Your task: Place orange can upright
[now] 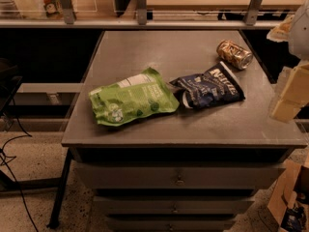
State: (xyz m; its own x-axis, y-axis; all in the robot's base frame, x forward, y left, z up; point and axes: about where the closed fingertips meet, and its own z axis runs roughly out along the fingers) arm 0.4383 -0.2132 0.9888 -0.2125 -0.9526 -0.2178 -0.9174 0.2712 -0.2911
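The orange can lies on its side near the far right corner of the grey table, its silver top facing right and toward me. It is shiny orange-bronze with darker print. My gripper shows as pale cream blocks at the right edge of the view, near the table's right edge. It sits to the right of the can and nearer the camera, apart from it. Nothing shows in the gripper.
A dark blue chip bag lies just in front of the can, almost touching it. A green snack pouch lies left of the bag. Drawers sit under the tabletop. A shelf rail runs behind the table. A cardboard box stands at the lower right.
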